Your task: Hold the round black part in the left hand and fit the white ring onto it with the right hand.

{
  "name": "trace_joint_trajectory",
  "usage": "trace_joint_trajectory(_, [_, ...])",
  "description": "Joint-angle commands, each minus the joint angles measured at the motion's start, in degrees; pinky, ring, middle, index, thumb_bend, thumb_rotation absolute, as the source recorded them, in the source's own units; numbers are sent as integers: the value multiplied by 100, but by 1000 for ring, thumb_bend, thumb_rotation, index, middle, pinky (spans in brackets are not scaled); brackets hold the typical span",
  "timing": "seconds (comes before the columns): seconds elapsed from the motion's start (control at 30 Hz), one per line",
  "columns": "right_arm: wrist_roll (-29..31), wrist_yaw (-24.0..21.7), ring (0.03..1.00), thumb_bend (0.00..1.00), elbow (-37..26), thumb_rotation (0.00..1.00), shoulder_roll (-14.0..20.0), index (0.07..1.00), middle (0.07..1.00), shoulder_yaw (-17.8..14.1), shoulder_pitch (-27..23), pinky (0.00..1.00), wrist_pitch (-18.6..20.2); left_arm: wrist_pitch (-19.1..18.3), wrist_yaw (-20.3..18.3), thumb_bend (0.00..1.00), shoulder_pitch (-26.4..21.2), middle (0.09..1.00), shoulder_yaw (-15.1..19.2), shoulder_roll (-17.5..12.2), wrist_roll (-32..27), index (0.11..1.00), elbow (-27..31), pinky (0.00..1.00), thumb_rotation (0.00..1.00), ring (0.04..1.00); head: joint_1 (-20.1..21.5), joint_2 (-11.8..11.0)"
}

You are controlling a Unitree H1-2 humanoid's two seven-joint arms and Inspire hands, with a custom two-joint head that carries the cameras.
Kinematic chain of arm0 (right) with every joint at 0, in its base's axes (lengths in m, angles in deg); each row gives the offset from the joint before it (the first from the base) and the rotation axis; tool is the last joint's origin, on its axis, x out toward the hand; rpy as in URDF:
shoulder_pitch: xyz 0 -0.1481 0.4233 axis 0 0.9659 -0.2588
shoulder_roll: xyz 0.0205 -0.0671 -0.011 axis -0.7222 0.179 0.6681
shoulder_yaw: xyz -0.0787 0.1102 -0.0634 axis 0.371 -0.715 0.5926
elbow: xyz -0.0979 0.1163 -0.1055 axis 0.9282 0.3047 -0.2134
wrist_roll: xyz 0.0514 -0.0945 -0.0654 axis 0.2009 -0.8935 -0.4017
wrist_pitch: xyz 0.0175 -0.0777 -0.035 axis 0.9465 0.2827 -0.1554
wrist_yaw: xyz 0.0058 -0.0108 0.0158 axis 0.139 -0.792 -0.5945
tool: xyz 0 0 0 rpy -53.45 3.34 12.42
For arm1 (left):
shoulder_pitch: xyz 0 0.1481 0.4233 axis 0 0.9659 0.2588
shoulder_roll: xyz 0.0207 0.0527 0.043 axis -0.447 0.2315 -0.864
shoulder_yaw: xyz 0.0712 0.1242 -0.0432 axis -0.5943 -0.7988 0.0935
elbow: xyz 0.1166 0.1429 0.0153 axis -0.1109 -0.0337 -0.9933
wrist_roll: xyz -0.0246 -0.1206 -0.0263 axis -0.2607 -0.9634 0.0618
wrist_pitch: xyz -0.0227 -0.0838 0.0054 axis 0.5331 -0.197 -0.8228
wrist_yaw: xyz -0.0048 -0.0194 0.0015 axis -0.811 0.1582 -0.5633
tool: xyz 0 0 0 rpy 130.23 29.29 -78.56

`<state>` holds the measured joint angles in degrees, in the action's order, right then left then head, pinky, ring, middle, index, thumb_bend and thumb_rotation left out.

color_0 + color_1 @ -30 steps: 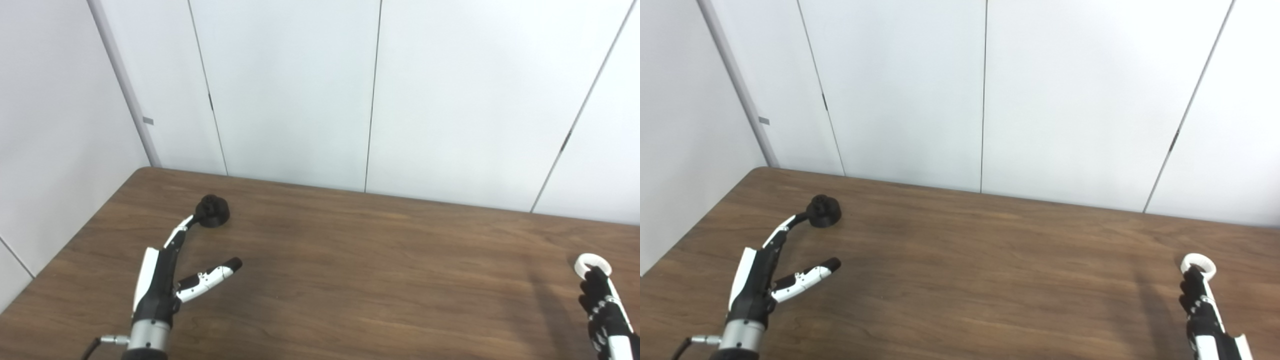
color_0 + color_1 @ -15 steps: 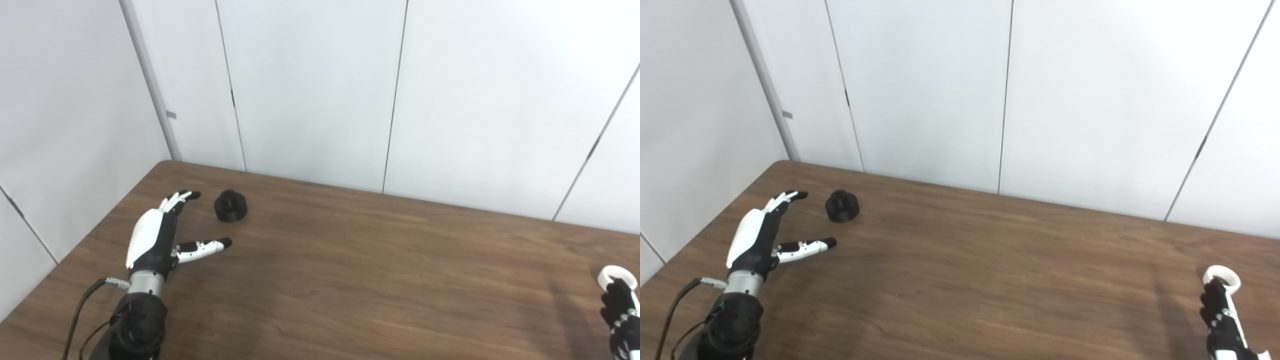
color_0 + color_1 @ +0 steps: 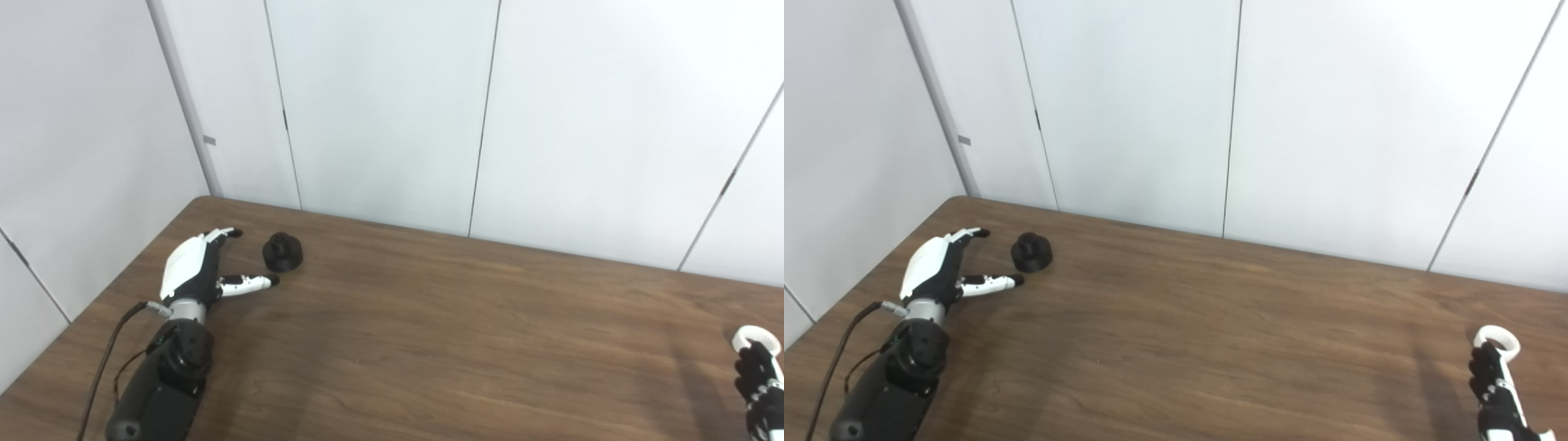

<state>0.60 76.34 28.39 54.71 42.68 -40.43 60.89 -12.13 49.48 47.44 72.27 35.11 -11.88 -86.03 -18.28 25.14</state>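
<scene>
The left robot hand (image 3: 195, 269) has been brought closer to the round black part (image 3: 283, 252) over the last half second; it is spread, with the thumb tip now just beside the part's base and the fingers reaching past its left side. The part is not yet gripped and stands on the bench (image 3: 429, 331). At the far right, the right robot hand (image 3: 1494, 383) is seen touching the white ring (image 3: 1497, 340); whether it is pinched cannot be told.

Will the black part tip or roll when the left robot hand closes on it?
Probably not: the black part sits flat on its wide base on the table, so tipping seems unlikely. It looks rigid. The open left robot hand could nudge it sliding on the smooth wood.
</scene>
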Motion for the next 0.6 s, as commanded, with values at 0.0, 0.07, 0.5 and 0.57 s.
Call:
trace_joint_trajectory(0.0, [3,42,980,476,467,1000,-230,990,981,105,489,1000,16,-84,28,1000,-357,925,-1,-251,-16,828,-57,1000,362,976,9,15])
trace_joint_trajectory(0.07, [-9,47,981,481,435,1000,-230,993,983,106,506,1000,46,-186,-31,1000,-498,929,-50,-267,-57,828,-227,1000,373,979,17,22])
trace_joint_trajectory(0.5, [-12,53,965,513,392,1000,-279,987,973,99,556,1000,-6,-394,-244,1000,-1183,946,-469,-339,-221,832,-1121,1000,389,1000,90,34])
trace_joint_trajectory(0.57, [-41,54,964,514,381,1000,-273,986,970,109,569,1000,3,-308,-189,1000,-1233,939,-487,-321,-260,827,-1205,1000,368,999,93,38])
